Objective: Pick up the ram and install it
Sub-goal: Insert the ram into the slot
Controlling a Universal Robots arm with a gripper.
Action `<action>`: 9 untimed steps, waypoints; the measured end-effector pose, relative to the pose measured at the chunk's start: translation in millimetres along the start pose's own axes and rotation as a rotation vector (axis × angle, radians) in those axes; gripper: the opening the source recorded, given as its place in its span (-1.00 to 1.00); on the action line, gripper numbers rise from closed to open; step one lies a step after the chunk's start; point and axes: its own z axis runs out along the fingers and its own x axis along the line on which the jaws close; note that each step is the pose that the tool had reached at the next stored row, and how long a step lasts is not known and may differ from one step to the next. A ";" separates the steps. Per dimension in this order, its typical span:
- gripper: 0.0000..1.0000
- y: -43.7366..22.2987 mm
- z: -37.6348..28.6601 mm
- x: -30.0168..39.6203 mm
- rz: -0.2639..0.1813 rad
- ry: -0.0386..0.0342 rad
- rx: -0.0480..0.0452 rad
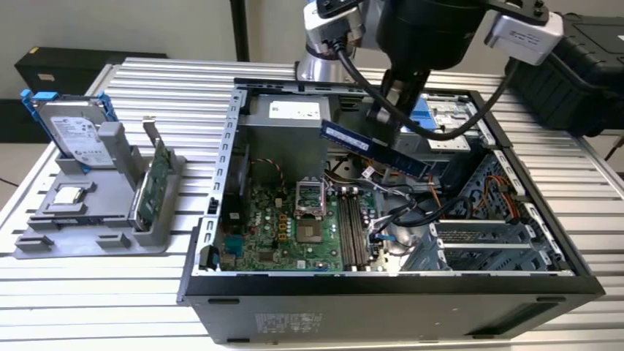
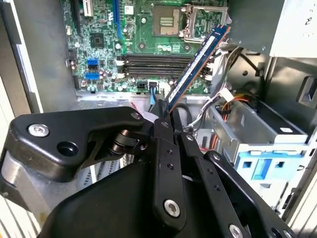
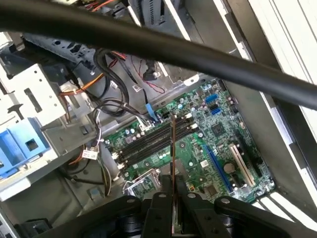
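Black two-fingered gripper (image 2: 166, 113) is pinching the middle of the ram (image 2: 195, 64), a long, narrow dark-blue circuit-board stick. The stick hangs tilted above the green motherboard (image 1: 283, 227), clear of its dark parallel memory slots (image 3: 148, 144), within the open black metal computer case (image 1: 390, 281).

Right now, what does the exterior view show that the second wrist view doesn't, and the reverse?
Exterior view adds: the hard drive and green card standing in the grey holder beside the computer case. Second wrist view adds: the gripper clamped near the middle of the ram. Both share: the ram, tilted above the motherboard, clear of its memory slots.
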 end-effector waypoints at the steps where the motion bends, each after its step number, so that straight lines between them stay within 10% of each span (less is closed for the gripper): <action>1: -1.00 0.0 0.1 0.0 0.017 0.0003 0.0005; 9: -1.00 0.0 0.5 0.0 0.158 0.0026 0.0048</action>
